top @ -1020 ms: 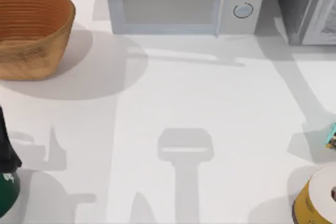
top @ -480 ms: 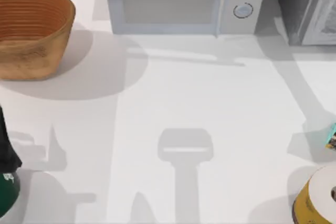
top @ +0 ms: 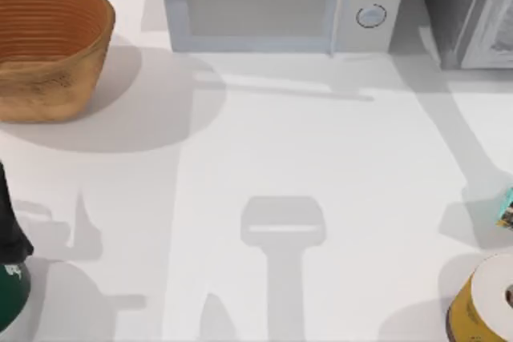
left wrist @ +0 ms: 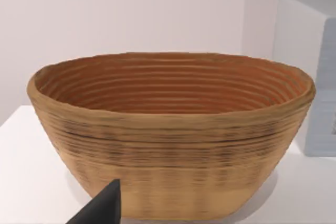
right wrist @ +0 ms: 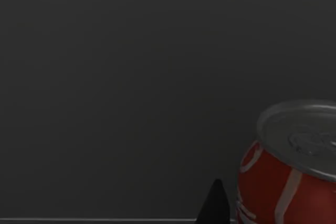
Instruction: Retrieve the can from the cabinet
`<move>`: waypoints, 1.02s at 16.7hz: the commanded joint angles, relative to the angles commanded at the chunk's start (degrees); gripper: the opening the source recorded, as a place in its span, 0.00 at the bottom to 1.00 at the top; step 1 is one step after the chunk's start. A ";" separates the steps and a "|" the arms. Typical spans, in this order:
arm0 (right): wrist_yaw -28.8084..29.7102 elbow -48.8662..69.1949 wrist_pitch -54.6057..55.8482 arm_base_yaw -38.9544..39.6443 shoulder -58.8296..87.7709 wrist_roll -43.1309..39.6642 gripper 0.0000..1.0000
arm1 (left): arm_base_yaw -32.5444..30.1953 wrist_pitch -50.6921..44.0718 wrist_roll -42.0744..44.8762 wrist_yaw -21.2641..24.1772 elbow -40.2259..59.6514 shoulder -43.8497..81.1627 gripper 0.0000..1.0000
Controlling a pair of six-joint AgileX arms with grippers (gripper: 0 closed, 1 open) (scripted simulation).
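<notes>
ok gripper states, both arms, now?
Left gripper: cannot tell; facing the basket.
Right gripper: cannot tell; beside the red can, dark surroundings.

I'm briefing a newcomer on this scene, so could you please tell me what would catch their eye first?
Probably the big woven basket at the table's far left, which also looms large in the left wrist view. Next, the pale microwave at the back centre. In the right wrist view, a red can stands against a dark interior, close to the right pincer's fingertip.
</notes>
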 joint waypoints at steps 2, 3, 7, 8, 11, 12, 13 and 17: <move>0.00 0.00 0.00 0.00 0.00 0.00 0.00 | 0.00 0.00 0.00 0.00 0.00 0.00 1.00; 0.00 0.00 0.00 0.00 0.00 0.00 0.00 | 0.00 0.00 0.00 0.00 0.00 0.00 1.00; -0.02 0.01 -0.01 0.12 -0.05 0.07 0.00 | 0.00 0.00 0.00 0.00 0.00 0.00 1.00; 0.07 -0.08 -0.11 0.23 -0.21 0.07 0.00 | 0.00 0.00 0.00 0.00 0.00 0.00 1.00; 2.20 -2.09 -2.80 2.57 -4.22 0.04 0.00 | 0.00 0.00 0.00 0.00 0.00 0.00 1.00; 3.42 -3.12 -4.32 3.80 -6.75 0.04 0.00 | 0.00 0.00 0.00 0.00 0.00 0.00 1.00; 4.80 -4.24 -6.01 5.15 -9.87 0.04 0.00 | 0.00 0.00 0.00 0.00 0.00 0.00 1.00; 10.38 -8.99 -12.86 10.84 -22.72 0.04 0.00 | 0.00 0.00 0.00 0.00 0.00 0.00 1.00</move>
